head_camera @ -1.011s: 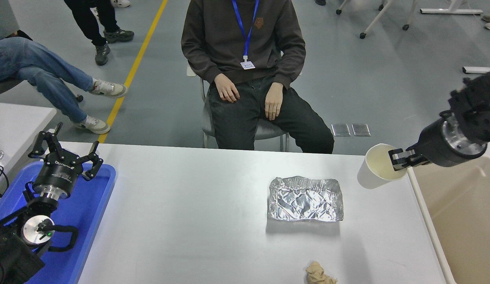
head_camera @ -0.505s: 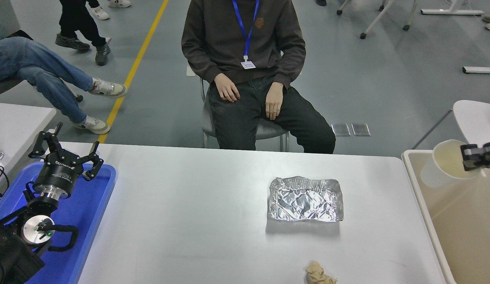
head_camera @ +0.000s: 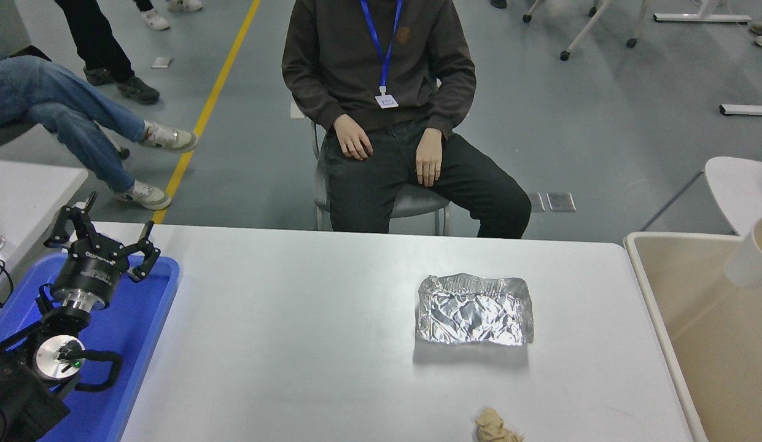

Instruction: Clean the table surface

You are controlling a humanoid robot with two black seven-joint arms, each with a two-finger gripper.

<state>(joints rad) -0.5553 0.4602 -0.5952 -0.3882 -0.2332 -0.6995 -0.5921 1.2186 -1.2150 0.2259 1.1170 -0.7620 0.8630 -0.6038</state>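
The white table surface [head_camera: 295, 344] fills the middle of the head view. On it lie a crumpled foil tray [head_camera: 474, 309] right of centre and a crumpled brown paper wad [head_camera: 496, 427] at the front edge. A white paper cup [head_camera: 754, 253] shows at the right edge, over the beige bin [head_camera: 712, 331]; what holds it is out of frame. My right gripper is out of view. My left gripper [head_camera: 101, 244] is parked open and empty over the blue tray [head_camera: 135, 331] at the lower left.
A person sits on a chair [head_camera: 411, 202] at the table's far side, hands on thighs. A smaller white table [head_camera: 24, 190] stands at the left edge. Other people's legs show at the upper left. A round white seat [head_camera: 740, 187] stands at the right.
The right gripper carried the paper cup rightward off the table, over the bin, and has left the frame. The cup is now at the right edge. The left arm has not moved.
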